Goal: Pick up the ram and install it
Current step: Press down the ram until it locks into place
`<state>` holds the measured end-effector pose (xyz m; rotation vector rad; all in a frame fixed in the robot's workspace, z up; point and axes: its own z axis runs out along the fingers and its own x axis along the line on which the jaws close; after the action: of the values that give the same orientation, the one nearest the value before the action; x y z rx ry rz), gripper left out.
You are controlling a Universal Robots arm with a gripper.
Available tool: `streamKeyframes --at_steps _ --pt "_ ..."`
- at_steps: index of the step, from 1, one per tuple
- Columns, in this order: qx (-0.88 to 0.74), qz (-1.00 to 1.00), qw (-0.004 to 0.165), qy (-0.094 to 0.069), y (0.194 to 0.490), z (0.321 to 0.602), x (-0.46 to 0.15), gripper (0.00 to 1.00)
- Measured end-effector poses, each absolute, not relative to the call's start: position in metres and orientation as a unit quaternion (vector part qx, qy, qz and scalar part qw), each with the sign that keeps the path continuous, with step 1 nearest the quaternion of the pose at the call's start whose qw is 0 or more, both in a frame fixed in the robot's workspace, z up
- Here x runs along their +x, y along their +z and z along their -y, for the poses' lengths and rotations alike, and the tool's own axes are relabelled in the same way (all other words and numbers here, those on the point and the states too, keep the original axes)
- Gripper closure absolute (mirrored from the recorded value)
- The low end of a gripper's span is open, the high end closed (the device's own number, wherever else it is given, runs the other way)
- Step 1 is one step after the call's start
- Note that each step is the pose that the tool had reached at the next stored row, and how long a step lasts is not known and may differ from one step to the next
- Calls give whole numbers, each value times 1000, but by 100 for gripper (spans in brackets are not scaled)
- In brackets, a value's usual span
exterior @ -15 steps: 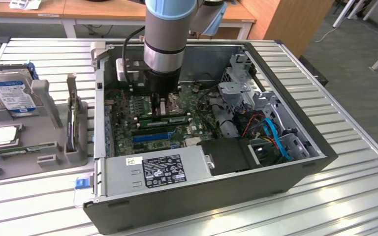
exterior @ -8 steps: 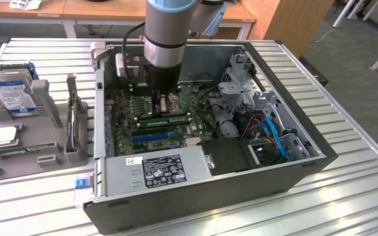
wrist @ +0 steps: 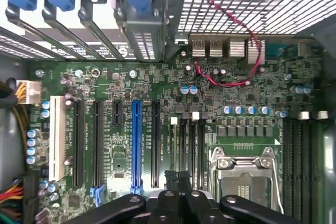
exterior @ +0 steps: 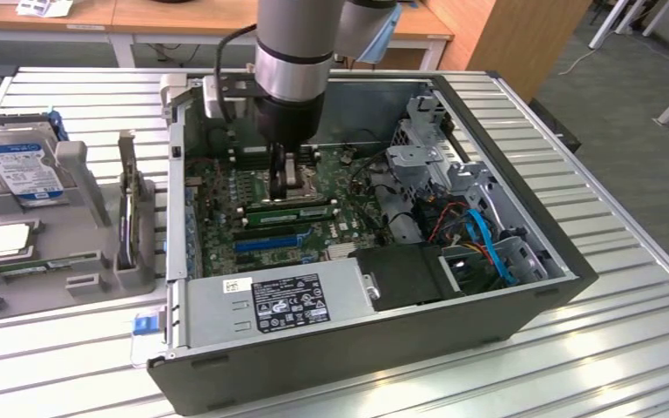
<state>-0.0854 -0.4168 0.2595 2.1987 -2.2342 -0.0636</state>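
The long, thin green circuit-board ram stick (exterior: 46, 263) lay flat in a grey plastic holder block (exterior: 79, 283) on the ribbed metal bench (exterior: 613, 348), at the exterior view's left. It sat just below a square silver processor chip (exterior: 10, 239) and a silver hard drive with a blue label (exterior: 21, 165).

Handling judgement: light, stiff and thin. It looked fragile at the contact edge and the small chips, so the pinch belongs on the two long bare edges near mid-length, not across the flat faces. The board would probably be a bit slick, and it would tip easily if taken off-centre.

The black fingers (wrist: 169, 179) were clenched together with nothing between them. They hung from the grey robot arm (exterior: 293, 61) inside the open dark grey computer case (exterior: 428, 348), low over the green motherboard (wrist: 157, 77). They were at the end of the row of narrow black memory slots (wrist: 189, 150), beside the silver processor socket (wrist: 244, 174). Whether the tips touched the board could not be told.

The ram stick was well apart from the fingers, outside the case, with the case's side wall between them. The pick had not been made. At least one slot already held a stick.
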Motion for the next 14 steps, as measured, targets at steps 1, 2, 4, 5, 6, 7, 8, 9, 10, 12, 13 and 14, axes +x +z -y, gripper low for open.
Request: streamKeyframes --at_steps 1,2,4,5,6,7,8,9,10,12,13,14 --pt "701 713 3 -20 262 417 -85 90" --pt "701 713 3 -20 265 417 -85 90" --pt "701 713 3 -20 270 417 -85 90" --pt "701 713 3 -20 272 417 -85 90" --pt "701 713 3 -20 275 417 -85 90" --pt "701 713 3 -20 277 417 -85 90" --pt "701 713 3 -20 280 417 -85 90" --pt "701 713 3 -20 282 417 -85 90" --pt "701 713 3 -20 284 417 -85 90" --pt "701 713 3 -20 288 417 -85 90" --pt "701 713 3 -20 290 417 -85 90" --pt "701 713 3 -20 292 417 -85 90"
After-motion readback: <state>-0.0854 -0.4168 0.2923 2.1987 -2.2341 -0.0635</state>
